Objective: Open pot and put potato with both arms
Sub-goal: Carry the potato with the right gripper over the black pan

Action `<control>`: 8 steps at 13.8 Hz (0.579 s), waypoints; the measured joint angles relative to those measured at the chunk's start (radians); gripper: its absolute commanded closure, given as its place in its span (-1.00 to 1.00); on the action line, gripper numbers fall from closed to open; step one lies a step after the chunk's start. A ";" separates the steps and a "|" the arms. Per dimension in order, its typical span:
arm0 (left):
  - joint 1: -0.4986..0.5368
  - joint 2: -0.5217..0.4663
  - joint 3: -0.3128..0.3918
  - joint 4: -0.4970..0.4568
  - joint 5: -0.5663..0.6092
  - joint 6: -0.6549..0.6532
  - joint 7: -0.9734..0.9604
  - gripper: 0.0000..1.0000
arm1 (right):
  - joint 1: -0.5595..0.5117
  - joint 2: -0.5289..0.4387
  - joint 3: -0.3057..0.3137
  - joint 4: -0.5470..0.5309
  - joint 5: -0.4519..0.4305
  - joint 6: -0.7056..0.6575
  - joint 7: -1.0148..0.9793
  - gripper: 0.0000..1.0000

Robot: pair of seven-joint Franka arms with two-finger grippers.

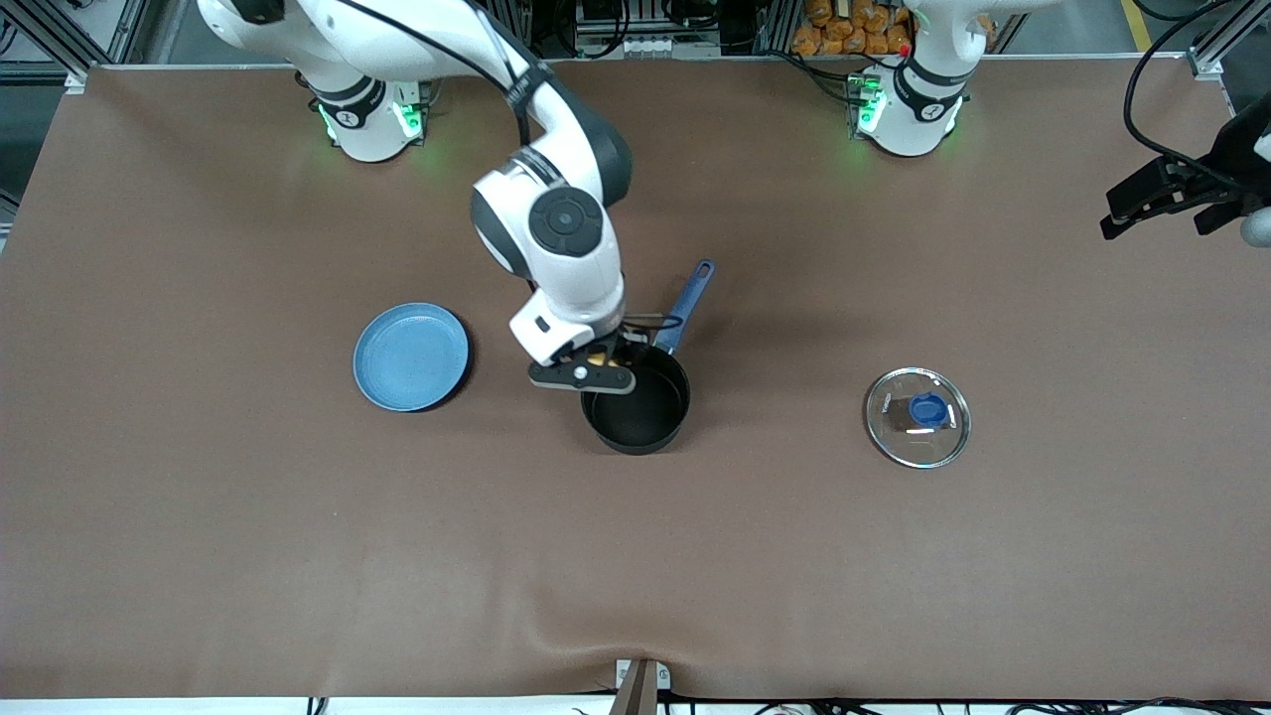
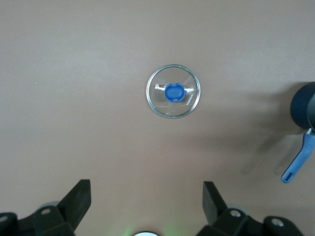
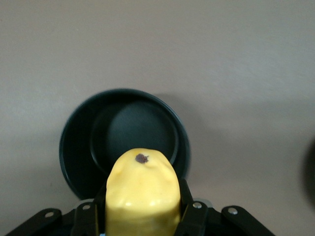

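While the right gripper [image 1: 599, 365] clamps the potato [image 3: 141, 196] over the pot [image 1: 635, 407] rim, we should centre before release; left gripper [image 1: 1172, 199] waits open above the table edge, well apart from the pot

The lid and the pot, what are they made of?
The lid looks like clear glass: the brown table shows through it, and its blue knob looks like plastic. The pot seems to be dark matte metal, maybe coated; it barely shines.

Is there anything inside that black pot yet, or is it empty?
Empty. The pot shows only its bare dark bottom, lid off; the potato is gripped in the right claw above its rim.
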 measured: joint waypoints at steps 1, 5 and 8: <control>0.000 0.004 0.000 0.000 0.000 0.000 0.000 -1.00 | 0.006 0.025 -0.012 0.004 0.000 0.037 0.000 1.00; -0.004 0.010 0.000 0.000 0.000 0.000 0.000 -1.00 | 0.010 0.090 -0.034 0.010 0.000 0.131 0.000 1.00; -0.004 0.010 0.000 0.001 0.000 0.000 -0.001 -1.00 | 0.031 0.125 -0.034 0.017 0.000 0.151 0.002 1.00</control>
